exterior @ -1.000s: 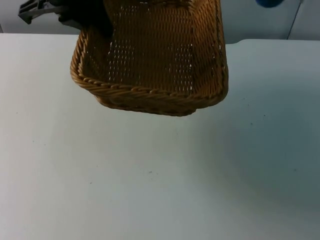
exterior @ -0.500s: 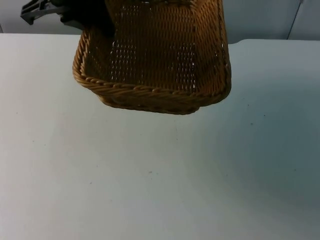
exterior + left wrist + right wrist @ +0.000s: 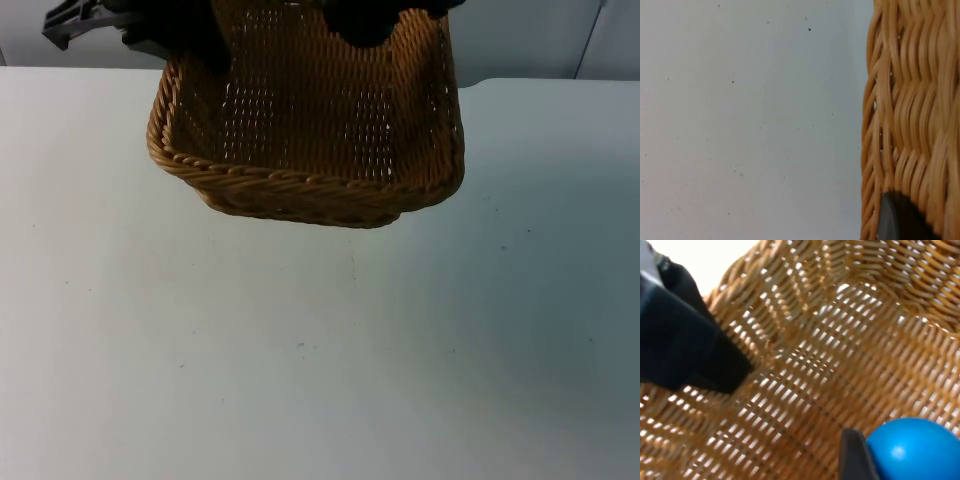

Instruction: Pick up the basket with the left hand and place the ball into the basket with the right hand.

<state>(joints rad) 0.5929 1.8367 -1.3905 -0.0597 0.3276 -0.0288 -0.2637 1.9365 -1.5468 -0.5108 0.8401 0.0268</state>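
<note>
A brown wicker basket (image 3: 310, 130) hangs tilted above the far side of the table, its open side facing the top camera. My left gripper (image 3: 172, 38) is shut on its left rim; one black fingertip (image 3: 900, 220) presses against the woven wall (image 3: 910, 100). My right gripper (image 3: 368, 20) is above the basket's far end, shut on a blue ball (image 3: 915, 450), with one fingertip (image 3: 854, 457) beside the ball. The right wrist view looks down into the basket's woven inside (image 3: 830, 355), where the left gripper's black body (image 3: 680, 340) is at the rim.
The white table (image 3: 300, 350) stretches out below and in front of the basket. A grey partition wall (image 3: 520, 40) stands behind it.
The right gripper with the blue ball has come in from the upper right to above the basket. The basket has shifted slightly to the right.
</note>
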